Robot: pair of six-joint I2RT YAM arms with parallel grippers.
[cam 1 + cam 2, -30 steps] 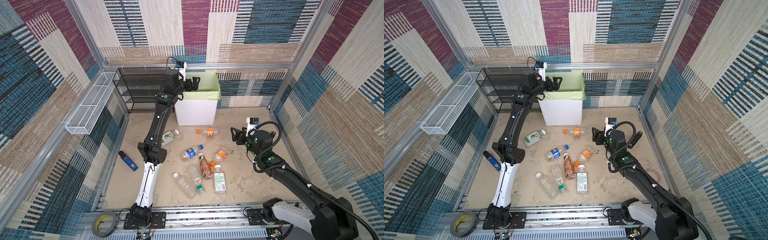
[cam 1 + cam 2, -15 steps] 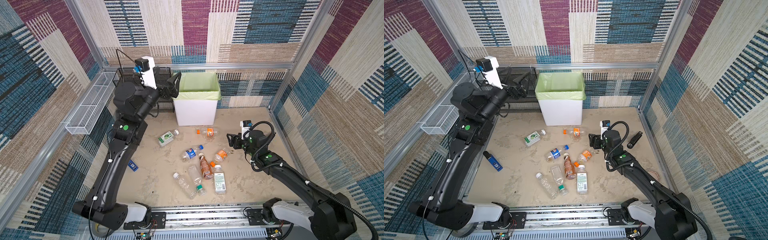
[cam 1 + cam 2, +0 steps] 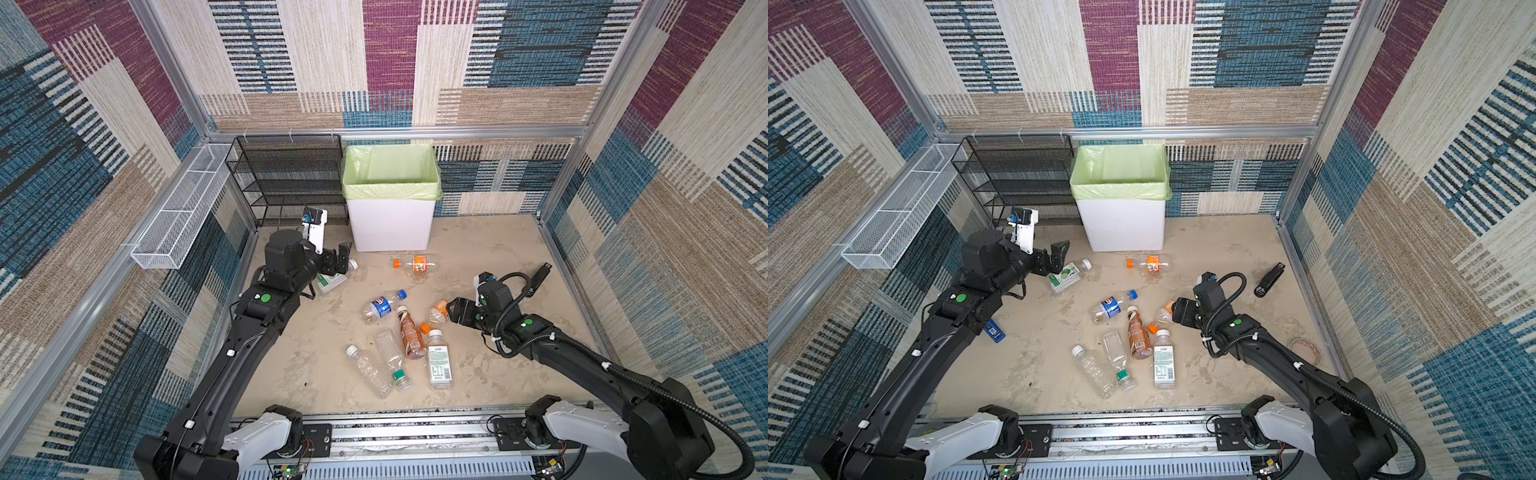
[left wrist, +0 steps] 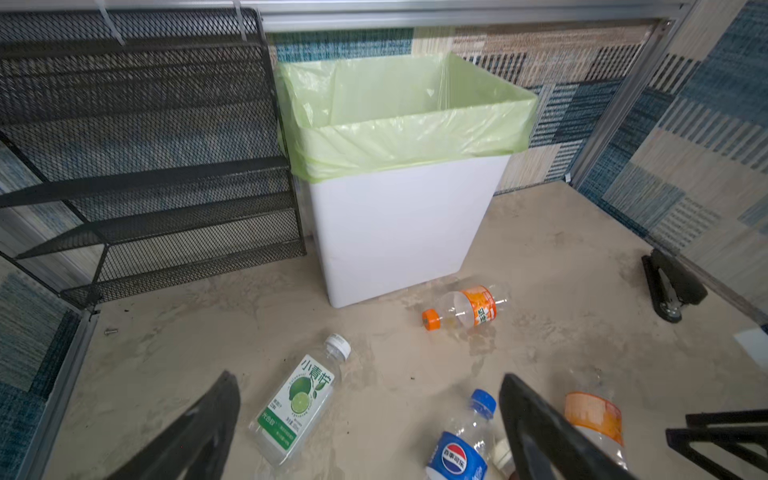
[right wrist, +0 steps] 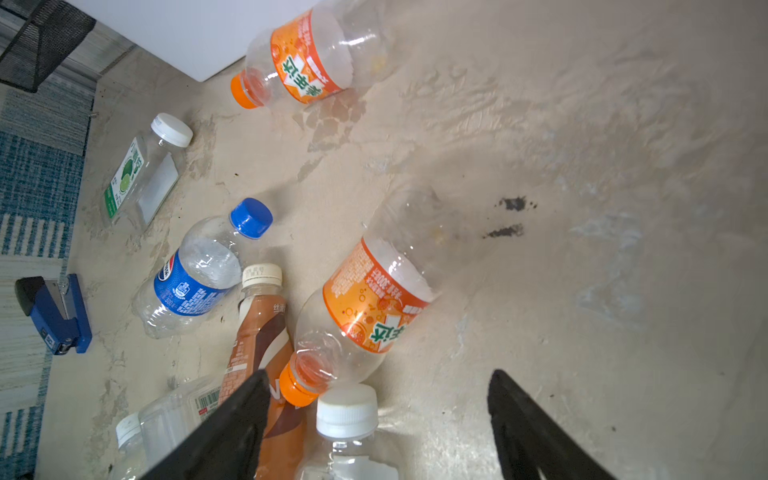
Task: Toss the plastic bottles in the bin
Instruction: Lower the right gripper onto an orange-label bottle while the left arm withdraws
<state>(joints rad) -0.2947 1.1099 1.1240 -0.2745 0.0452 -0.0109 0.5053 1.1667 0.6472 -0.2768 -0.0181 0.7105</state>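
The white bin (image 3: 390, 220) with a green liner stands at the back. Several plastic bottles lie on the floor. My left gripper (image 3: 341, 258) hangs open and empty just above the green-label bottle (image 4: 297, 405), left of the bin (image 4: 395, 232). An orange-label bottle (image 3: 417, 262) lies in front of the bin. My right gripper (image 5: 378, 374) is open, low over the orange-capped bottle (image 5: 370, 307) and a white-capped bottle (image 5: 347, 415), holding neither. Beside them lie a brown bottle (image 5: 257, 332) and a blue-label bottle (image 5: 199, 274). In a top view the right gripper (image 3: 1177, 311) touches the cluster's right side.
A black mesh rack (image 3: 286, 178) stands left of the bin, and a white wire basket (image 3: 178, 212) hangs on the left wall. A black stapler (image 3: 1268, 280) lies at the right, a blue one (image 3: 994, 330) under my left arm. Two clear bottles (image 3: 368, 370) lie near the front.
My left arm has swung down from the bin's rim to the floor by the green-label bottle. My right gripper has dropped toward the orange-capped bottle and its jaws have widened.
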